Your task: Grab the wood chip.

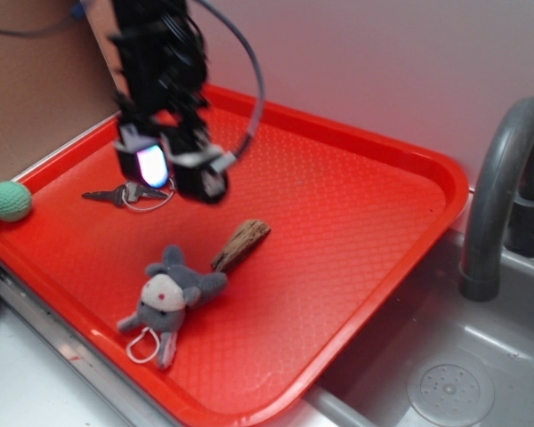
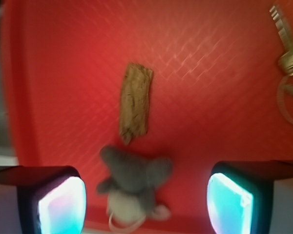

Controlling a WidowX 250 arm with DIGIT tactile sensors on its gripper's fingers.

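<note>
A red tray (image 1: 356, 205) with a raised rim and a fine diamond texture fills most of the scene, sitting on a metal counter beside a grey sink (image 1: 445, 382) with a grey faucet (image 1: 494, 205) at the tray's right corner. Behind it is a pale wall, with brown cardboard at the upper left.

The black robot arm (image 1: 156, 53) hangs over the upper left part of the tray, a grey cable looping off it. Its gripper (image 1: 171, 169) is above the tray, touching nothing. The jaws are spread wide and empty; the wrist view shows the 2 glowing pads (image 2: 63, 207) well apart at the bottom corners, with bare tray and the toy between them.

A grey plush animal (image 1: 165, 298) lies near the front left of the tray, with a pale face and a white loop at its lower end.

The wood chip (image 1: 241, 244) lies flat on the tray near its middle, just up and right of the plush animal, its narrow end almost touching the toy's body. It is brown, streaky and tapering. In the wrist view the chip (image 2: 135, 103) sits ahead of the gripper, roughly centred between the pads.

A bunch of keys (image 1: 125, 194) on a ring lies just below the gripper toward the left.

A small green ball (image 1: 11, 201) rests at the tray's left edge.
</note>
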